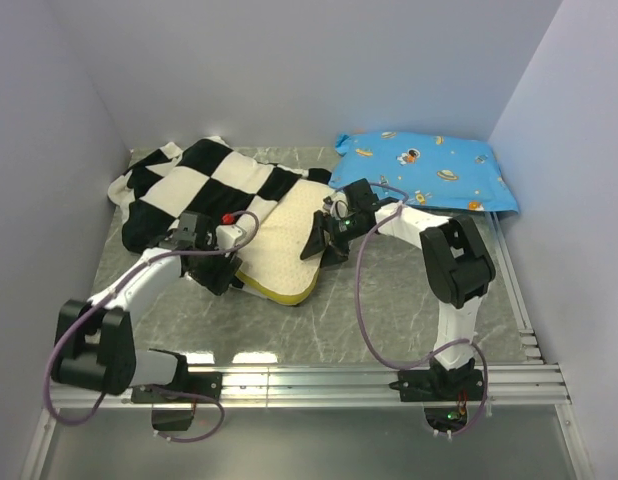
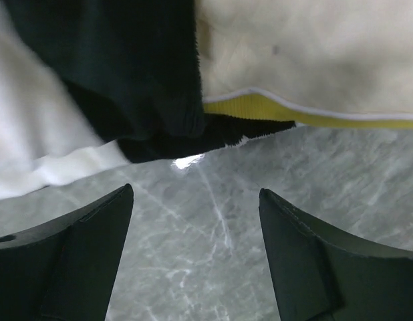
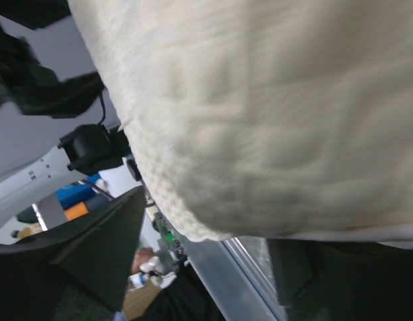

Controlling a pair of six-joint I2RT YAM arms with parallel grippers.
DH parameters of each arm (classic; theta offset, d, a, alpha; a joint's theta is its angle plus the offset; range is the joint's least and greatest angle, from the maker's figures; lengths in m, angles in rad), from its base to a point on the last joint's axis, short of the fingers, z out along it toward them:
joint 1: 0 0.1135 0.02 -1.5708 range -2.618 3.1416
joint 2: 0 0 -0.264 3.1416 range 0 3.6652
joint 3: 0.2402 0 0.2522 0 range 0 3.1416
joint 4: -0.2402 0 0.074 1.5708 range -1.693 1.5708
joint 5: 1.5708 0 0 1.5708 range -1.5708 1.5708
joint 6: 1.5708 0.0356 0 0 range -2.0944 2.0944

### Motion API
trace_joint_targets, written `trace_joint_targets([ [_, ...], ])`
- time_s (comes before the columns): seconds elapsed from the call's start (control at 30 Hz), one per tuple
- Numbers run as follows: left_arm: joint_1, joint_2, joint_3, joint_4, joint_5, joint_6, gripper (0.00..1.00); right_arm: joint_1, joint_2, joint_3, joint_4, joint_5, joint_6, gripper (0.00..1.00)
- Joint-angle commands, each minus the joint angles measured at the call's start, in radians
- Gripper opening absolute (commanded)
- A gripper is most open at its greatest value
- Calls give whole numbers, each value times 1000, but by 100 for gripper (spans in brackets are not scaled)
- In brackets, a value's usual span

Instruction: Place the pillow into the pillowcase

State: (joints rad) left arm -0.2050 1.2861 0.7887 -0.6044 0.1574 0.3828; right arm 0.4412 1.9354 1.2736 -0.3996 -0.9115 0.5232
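While the pillow [image 1: 281, 243] lies with one end covered by the pillowcase [image 1: 204, 185] and its piped end bare, the stuffing looks barely begun to me. Just ahead of the left gripper [image 2: 196, 194], whose fingers stand spread with nothing between them, the case's black hem droops onto the table [image 2: 213, 261]. The yellow piping runs off beyond its right finger. I'd have that gripper slide forward low, take only the upper layer of hem, and lift it so the mouth gapes before anything is pushed.

The right gripper [image 1: 322, 243] sits against the pillow's side. Its fingers are wide apart with cream fabric bulging over the tips, and I cannot tell whether they pinch it. It should feed the pillow in squarely, without bunching. How deep the pillow reaches inside the case is hidden, as is the mouth's lower layer. Behind the right gripper's arm lies a blue pillow [image 1: 424, 170].
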Motion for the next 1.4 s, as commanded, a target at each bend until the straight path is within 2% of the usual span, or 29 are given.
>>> trace_joint_targets([
  [0.0, 3, 74, 3, 83, 5, 10, 82, -6, 34, 49, 91, -38, 67, 68],
  [0.1, 0, 165, 40, 135, 36, -33, 76, -9, 33, 29, 181, -64, 139, 34],
  [0.17, -5, 226, 58, 164, 48, -53, 68, -10, 22, 1, 240, -85, 182, 18],
  [0.2, -17, 245, 61, 175, 56, -53, 61, -10, 22, 0, 273, -92, 213, 3],
  [0.23, -26, 260, 75, 173, 62, -53, 56, -9, 23, 0, 277, -95, 221, 0],
  [0.3, -60, 285, 90, 154, 120, -39, 44, -9, 20, -2, 300, -107, 244, 0],
  [0.33, -77, 282, 112, 108, 152, -27, 29, -10, 17, -5, 309, -106, 253, 0],
  [0.43, -200, 205, 153, 45, 261, 2, 0, -9, -3, -26, 370, -96, 314, 0],
  [0.47, -274, 149, 165, 7, 292, 20, 0, -9, -10, -39, 389, -93, 336, 0],
  [0.57, -373, 87, 239, -56, 434, 22, 0, 1, -26, -46, 450, -46, 408, 0],
  [0.67, -408, 97, 313, -121, 556, 40, 0, 17, -26, -62, 542, 16, 515, 0],
  [0.77, -415, 114, 308, -155, 579, 100, 0, 42, -4, -85, 584, 72, 548, 0],
  [0.9, -409, 108, 213, -164, 507, 146, 2, 57, 56, -102, 562, 122, 485, 0],
  [0.93, -404, 98, 208, -167, 493, 140, 10, 60, 60, -109, 556, 123, 472, 0],
  [1.0, -372, 50, 248, -184, 498, 94, 33, 59, 53, -135, 535, 137, 421, 0],
  [1.03, -354, 26, 276, -182, 508, 14, 50, 57, 47, -166, 544, 131, 416, 0],
  [1.07, -306, -26, 303, -166, 528, -39, 57, 59, 25, -180, 556, 126, 393, 0],
  [1.1, -281, -53, 346, -134, 510, -108, 69, 60, 14, -192, 561, 125, 380, 0],
  [1.13, -261, -76, 354, -32, 461, -262, 71, 63, 7, -203, 562, 119, 370, 0],
  [1.17, -242, -109, 356, 1, 338, -318, 72, 65, -3, -215, 565, 102, 341, 0],
  [1.27, -240, -96, 356, 57, 113, -401, 72, 77, -15, -221, 550, 88, 279, 0],
  [1.3, -235, -82, 339, 66, -41, -422, 70, 86, -18, -224, 550, 80, 271, 0],
  [1.37, -200, -20, 330, 66, -143, -462, 67, 94, -29, -229, 542, 77, 246, 0],
])
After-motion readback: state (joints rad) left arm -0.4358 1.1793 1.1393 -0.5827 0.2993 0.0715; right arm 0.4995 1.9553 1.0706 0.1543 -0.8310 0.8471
